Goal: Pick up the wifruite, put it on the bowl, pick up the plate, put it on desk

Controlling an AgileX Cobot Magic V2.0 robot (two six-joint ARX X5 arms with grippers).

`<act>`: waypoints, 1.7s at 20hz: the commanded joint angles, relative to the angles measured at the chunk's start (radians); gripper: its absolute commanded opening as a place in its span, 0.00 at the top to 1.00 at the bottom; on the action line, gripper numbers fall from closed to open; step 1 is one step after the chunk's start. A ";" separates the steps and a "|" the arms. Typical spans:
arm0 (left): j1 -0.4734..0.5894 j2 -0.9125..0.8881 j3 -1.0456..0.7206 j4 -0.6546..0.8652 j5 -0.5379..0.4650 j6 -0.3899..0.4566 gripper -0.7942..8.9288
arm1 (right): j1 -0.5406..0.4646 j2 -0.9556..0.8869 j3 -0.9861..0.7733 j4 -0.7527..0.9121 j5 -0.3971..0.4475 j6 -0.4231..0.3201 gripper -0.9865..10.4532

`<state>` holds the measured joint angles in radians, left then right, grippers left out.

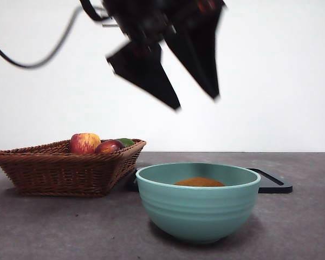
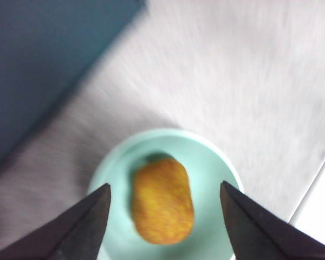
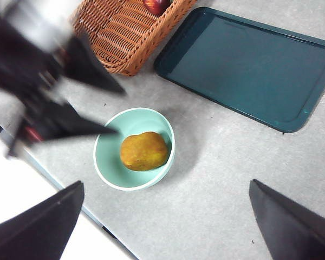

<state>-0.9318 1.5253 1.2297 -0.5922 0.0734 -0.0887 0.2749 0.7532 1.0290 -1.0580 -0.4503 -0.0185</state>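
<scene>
The orange-brown wifruite (image 1: 199, 182) lies inside the teal-green bowl (image 1: 197, 211) on the grey desk (image 1: 303, 227). My left gripper (image 1: 196, 103) hangs open and empty well above the bowl. In the left wrist view the wifruite (image 2: 162, 200) shows in the bowl (image 2: 216, 162) between the spread jaws of the left gripper (image 2: 163, 187). My right gripper (image 3: 165, 184) is open and empty, high over the desk (image 3: 222, 179). Its view shows the wifruite (image 3: 144, 151), the bowl (image 3: 105, 162) and the left gripper (image 3: 118, 111). The plate, a dark teal tray (image 3: 249, 65), lies flat behind the bowl.
A wicker basket (image 1: 59, 168) stands left of the bowl, holding a red-and-yellow apple (image 1: 85, 143), a dark red fruit (image 1: 109, 146) and something green (image 1: 126, 142). The tray's edge (image 1: 271, 184) shows behind the bowl. The table's front edge runs near the bowl.
</scene>
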 commanded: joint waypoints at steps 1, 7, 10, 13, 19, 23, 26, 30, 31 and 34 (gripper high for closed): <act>0.026 -0.086 0.021 0.010 -0.006 -0.031 0.58 | 0.004 0.006 0.021 0.006 -0.001 0.011 0.49; 0.203 -0.353 0.021 0.003 -0.006 -0.048 0.58 | 0.004 0.006 0.021 0.005 -0.001 0.011 0.49; 0.299 -0.460 0.019 -0.072 0.011 -0.052 0.58 | 0.004 0.006 0.021 0.006 -0.001 0.011 0.49; 0.363 -0.547 -0.019 -0.137 0.065 -0.050 0.58 | 0.004 0.006 0.020 0.009 -0.001 0.011 0.49; 0.393 -0.739 -0.273 -0.151 0.258 -0.051 0.58 | 0.004 0.006 0.020 0.009 -0.002 0.011 0.49; 0.393 -0.784 -0.377 -0.188 0.402 -0.042 0.59 | 0.005 0.006 0.020 0.007 -0.002 0.011 0.49; 0.393 -0.785 -0.378 -0.224 0.463 -0.028 0.59 | 0.005 0.006 0.020 0.002 -0.002 0.011 0.49; 0.393 -0.785 -0.378 -0.224 0.462 -0.028 0.59 | 0.005 0.011 0.020 -0.009 -0.003 0.012 0.49; 0.393 -0.785 -0.378 -0.224 0.462 -0.028 0.59 | 0.005 0.011 0.020 -0.011 -0.003 0.012 0.49; 0.393 -0.785 -0.378 -0.223 0.462 -0.028 0.59 | 0.006 0.011 0.015 -0.017 -0.003 0.039 0.49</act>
<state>-0.5343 0.7372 0.8413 -0.8223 0.5293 -0.1287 0.2749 0.7570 1.0290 -1.0809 -0.4511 0.0006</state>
